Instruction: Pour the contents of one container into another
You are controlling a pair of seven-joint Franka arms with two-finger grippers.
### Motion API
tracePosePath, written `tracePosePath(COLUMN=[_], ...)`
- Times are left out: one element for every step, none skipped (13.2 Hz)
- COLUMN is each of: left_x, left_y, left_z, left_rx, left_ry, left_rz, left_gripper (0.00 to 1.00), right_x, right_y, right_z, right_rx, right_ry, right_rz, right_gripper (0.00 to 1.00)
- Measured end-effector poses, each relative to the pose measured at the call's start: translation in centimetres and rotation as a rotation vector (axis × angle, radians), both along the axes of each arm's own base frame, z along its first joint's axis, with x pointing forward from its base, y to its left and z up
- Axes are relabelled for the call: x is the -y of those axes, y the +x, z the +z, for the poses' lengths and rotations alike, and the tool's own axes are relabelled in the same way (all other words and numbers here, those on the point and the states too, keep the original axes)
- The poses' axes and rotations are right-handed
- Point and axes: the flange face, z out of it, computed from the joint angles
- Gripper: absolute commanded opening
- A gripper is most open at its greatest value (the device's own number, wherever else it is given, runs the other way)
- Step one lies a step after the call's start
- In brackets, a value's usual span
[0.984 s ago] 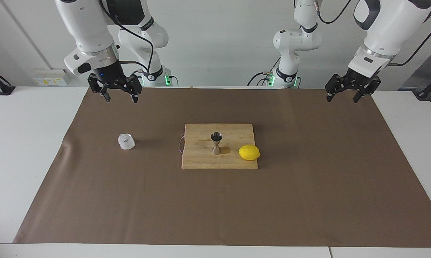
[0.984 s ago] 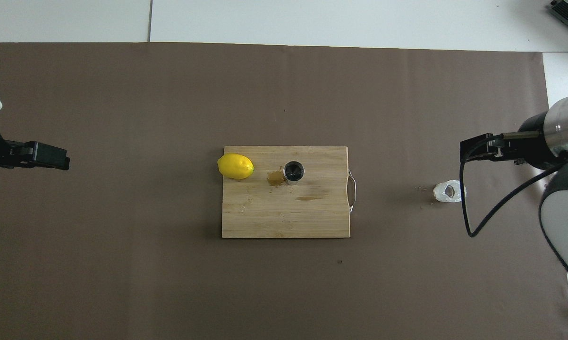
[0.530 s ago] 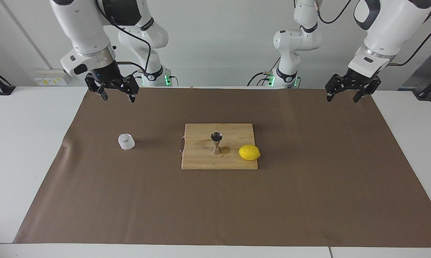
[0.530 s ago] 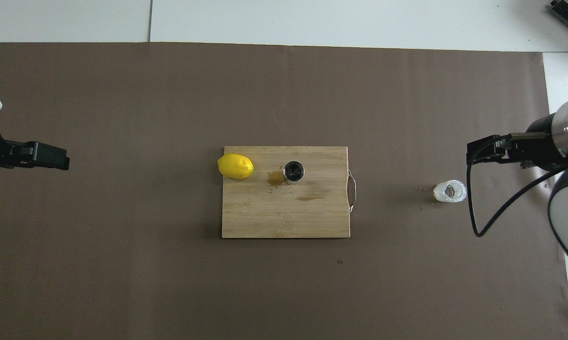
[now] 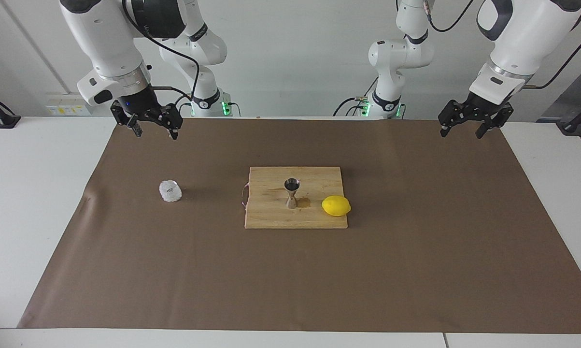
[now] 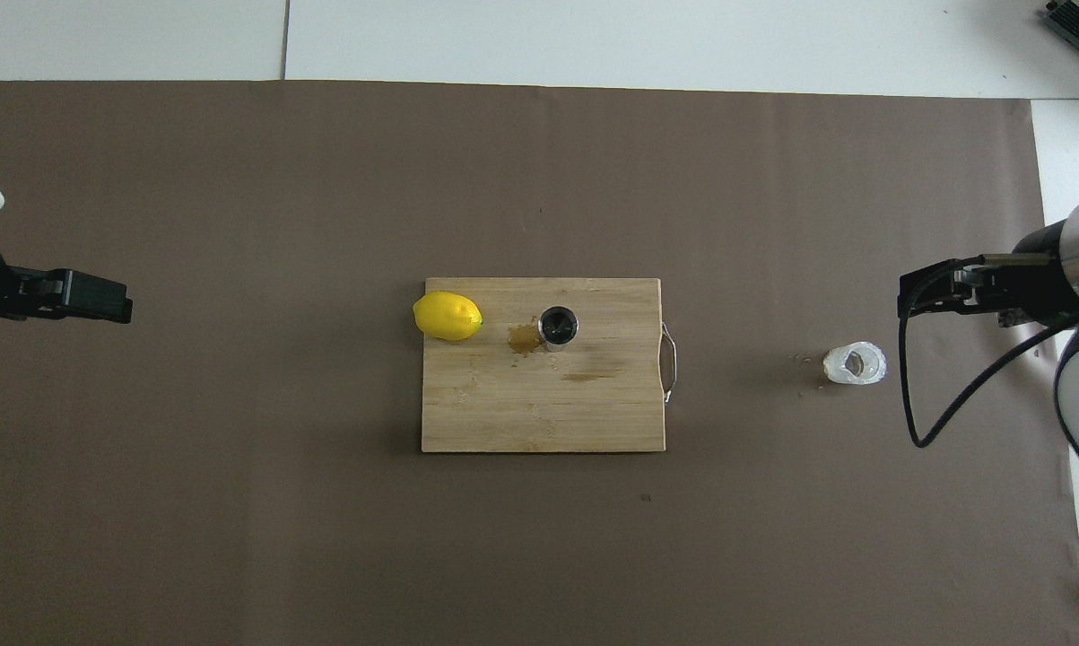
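Observation:
The small clear faceted cup (image 5: 170, 191) (image 6: 855, 363) stands on the brown mat toward the right arm's end of the table, with nothing holding it. The steel hourglass jigger (image 5: 291, 193) (image 6: 558, 327) stands upright on the wooden cutting board (image 5: 271, 217) (image 6: 539, 413) at the table's middle. My right gripper (image 5: 155, 134) (image 6: 929, 292) hangs open and empty over the mat's edge, well above and apart from the cup. At the left arm's end, my left gripper (image 5: 460, 133) (image 6: 100, 301) waits open and empty over the mat's edge.
A yellow lemon (image 5: 336, 206) (image 6: 448, 316) lies at the board's edge toward the left arm's end. A brownish wet patch (image 6: 524, 337) marks the board beside the jigger. A metal handle (image 6: 670, 363) sticks out of the board toward the cup. A few crumbs lie beside the cup.
My right gripper has drawn back toward the right arm's end of the table, away from the cup. The left arm, cup, jigger and lemon have stayed put.

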Motion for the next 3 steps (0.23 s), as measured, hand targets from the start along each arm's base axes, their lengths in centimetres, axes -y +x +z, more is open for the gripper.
tracePosePath(left_x=[0.0,0.0,0.0], left_y=[0.0,0.0,0.0], left_z=[0.0,0.0,0.0], left_rx=[0.0,0.0,0.0], left_ry=[0.0,0.0,0.0], left_rz=[0.0,0.0,0.0], left_gripper=[1.0,1.0,1.0], right_x=[0.06,0.04,0.02], right_y=[-0.01,-0.04,-0.06], right_z=[-0.03,-0.02,0.0], right_rx=[-0.001,-0.001,-0.001], right_ry=[0.0,0.0,0.0], right_rz=[-0.001,-0.001,0.0], right_gripper=[1.0,1.0,1.0])
